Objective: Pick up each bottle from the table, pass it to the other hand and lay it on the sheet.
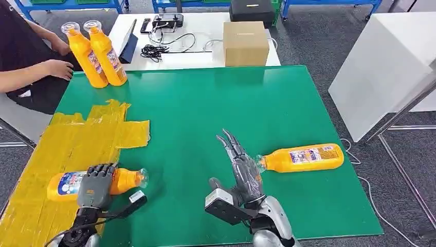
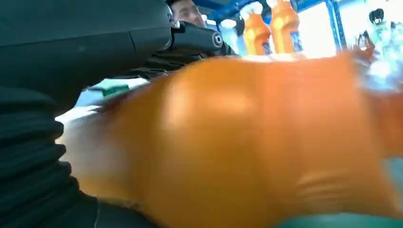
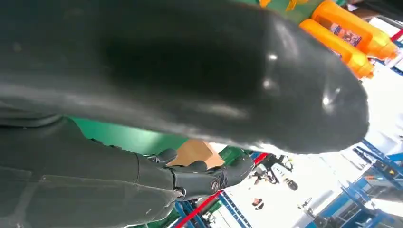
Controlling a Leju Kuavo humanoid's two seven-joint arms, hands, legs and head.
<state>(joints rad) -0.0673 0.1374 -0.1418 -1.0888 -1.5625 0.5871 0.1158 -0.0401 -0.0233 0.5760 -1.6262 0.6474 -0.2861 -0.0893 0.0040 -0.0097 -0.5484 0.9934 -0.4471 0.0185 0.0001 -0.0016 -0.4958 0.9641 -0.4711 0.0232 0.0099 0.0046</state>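
We look down on a green table [image 1: 216, 118], the largest thing in view, with a yellow sheet [image 1: 77, 139] taped over its near left part. On that sheet lies an orange bottle [image 1: 126, 180] on its side, cap pointing toward the table's middle, and our left hand [image 1: 96, 184] rests over its labelled body with fingers [image 1: 103, 170] wrapped across it; from the left wrist view the orange body presses close against the palm, so we judge it grasped, not yet let go. A second orange bottle [image 1: 303, 157] lies on its side on the bare green at the right, its cap just beside our right hand [image 1: 244, 172], whose fingers [image 1: 231, 144] are straight and spread, grasping nothing. Two more bottles [image 1: 97, 54] stand upright at the far left edge, near a seated person's hand [image 1: 59, 68]. The bottles look full, so fairly heavy, with smooth round plastic walls that may roll or slip; we judge the best hold to be around the wide labelled middle, not the narrow neck.
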